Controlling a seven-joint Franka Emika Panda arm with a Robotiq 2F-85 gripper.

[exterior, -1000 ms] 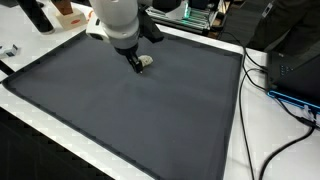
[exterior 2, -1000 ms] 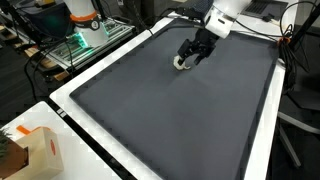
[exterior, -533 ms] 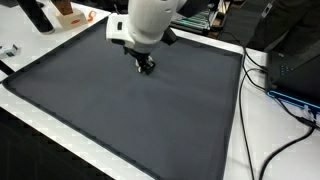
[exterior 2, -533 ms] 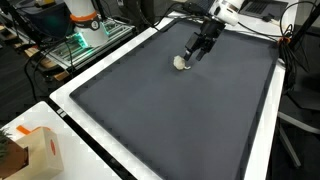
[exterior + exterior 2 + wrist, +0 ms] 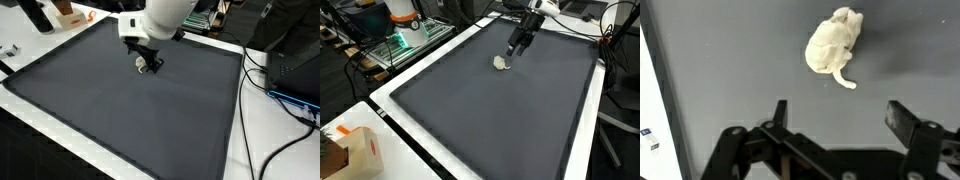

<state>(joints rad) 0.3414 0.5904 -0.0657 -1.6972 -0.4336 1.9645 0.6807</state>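
A small cream-white lump (image 5: 833, 45), soft-looking and irregular with a thin tail curling out of its lower edge, lies by itself on the dark grey mat (image 5: 490, 110). It sits on the far part of the mat, nearer the far edge than the near one, and nothing else lies near it. In an exterior view it shows as a pale dot (image 5: 501, 63).

The tool (image 5: 839, 108) hangs just beside it, apart from it, with both fingers spread wide and nothing between them. In the wrist view the lump sits beyond the fingertips, roughly on the line between them. In an exterior view the tool (image 5: 517, 48) stands slightly to the far right of the lump and above the mat.

The mat covers most of the white bench (image 5: 235, 130), with a cardboard box (image 5: 355, 150) at the near left corner and cables (image 5: 275, 80) off the right edge.

The likely trouble, as I judge it: the lump is low and small, so fingers closing too high would meet over it, while a descent off-centre could nudge it aside or press the fingertips into the mat.
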